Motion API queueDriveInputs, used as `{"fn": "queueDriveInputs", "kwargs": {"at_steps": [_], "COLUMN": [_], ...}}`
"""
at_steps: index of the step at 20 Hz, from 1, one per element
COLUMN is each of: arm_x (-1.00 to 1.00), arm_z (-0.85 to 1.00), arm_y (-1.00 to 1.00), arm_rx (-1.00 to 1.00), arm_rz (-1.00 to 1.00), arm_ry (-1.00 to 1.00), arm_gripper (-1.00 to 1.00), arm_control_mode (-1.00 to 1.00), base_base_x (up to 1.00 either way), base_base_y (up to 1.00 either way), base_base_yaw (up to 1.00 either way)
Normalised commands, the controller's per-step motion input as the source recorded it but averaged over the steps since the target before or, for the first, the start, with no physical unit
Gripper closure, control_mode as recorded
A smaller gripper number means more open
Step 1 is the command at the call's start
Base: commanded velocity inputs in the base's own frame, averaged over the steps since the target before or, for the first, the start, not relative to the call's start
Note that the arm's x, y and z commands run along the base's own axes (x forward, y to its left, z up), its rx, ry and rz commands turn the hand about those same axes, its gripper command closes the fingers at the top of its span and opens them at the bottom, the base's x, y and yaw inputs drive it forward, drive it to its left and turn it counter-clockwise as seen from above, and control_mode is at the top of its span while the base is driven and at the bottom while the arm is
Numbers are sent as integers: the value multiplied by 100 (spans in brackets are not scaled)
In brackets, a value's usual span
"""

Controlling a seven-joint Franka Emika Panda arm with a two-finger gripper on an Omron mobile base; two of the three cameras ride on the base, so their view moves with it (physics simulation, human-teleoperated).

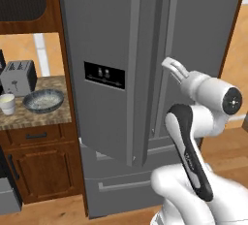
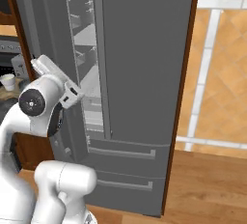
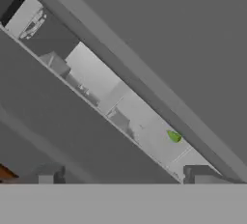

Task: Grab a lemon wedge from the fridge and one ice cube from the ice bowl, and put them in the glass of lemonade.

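We find the lemon wedge (image 3: pixel 174 136) low and right of centre in the hand view — a tiny yellow-green sliver lying on a pale shelf inside the fridge (image 1: pixel 145 49), seen through the narrow gap between the two doors. Its long axis runs from upper left to lower right in that frame, roughly along the gap, with the pointed end toward the upper left; in the room's own terms we cannot tell its heading, since the view rolls with the hand.

The tool (image 3: pixel 125 174) has its two dark tips spread wide at the bottom of the hand view, one at lower left and one at lower right, with nothing between them. It is empty and well short of the wedge.

In the right base view the left-hand door stands only a little ajar, so shelves show in a slim vertical strip at upper left. We judge the task barely begun: the door is cracked, the wedge not yet grasped.

Further out, at the left edge of the left base view, the ice bowl (image 1: pixel 43 100) sits on the desk (image 1: pixel 38 117) with the glass of lemonade (image 1: pixel 7 104) just beside it and a toaster (image 1: pixel 18 77) behind — both untouched, so the ice cube is left to do as well.
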Motion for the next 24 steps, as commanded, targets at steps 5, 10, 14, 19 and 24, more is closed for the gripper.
{"fn": "queueDriveInputs", "kwargs": {"at_steps": [5, 10, 14, 19, 24], "arm_x": [-10, 0, 0, 8, 16], "arm_z": [2, 0, -9, -14, -11], "arm_y": [-81, -8, 41, 51, 13], "arm_rx": [100, 100, 87, 13, -14], "arm_rz": [0, -2, 0, 17, 26], "arm_ry": [28, 27, 30, 15, 1], "arm_gripper": [-100, -100, -100, -100, -100], "arm_control_mode": [-100, -100, -100, -100, -100], "base_base_x": [0, 0, 0, 0, 0], "base_base_y": [0, 0, 0, 0, 0], "base_base_yaw": [0, 0, 0, 0, 0]}}
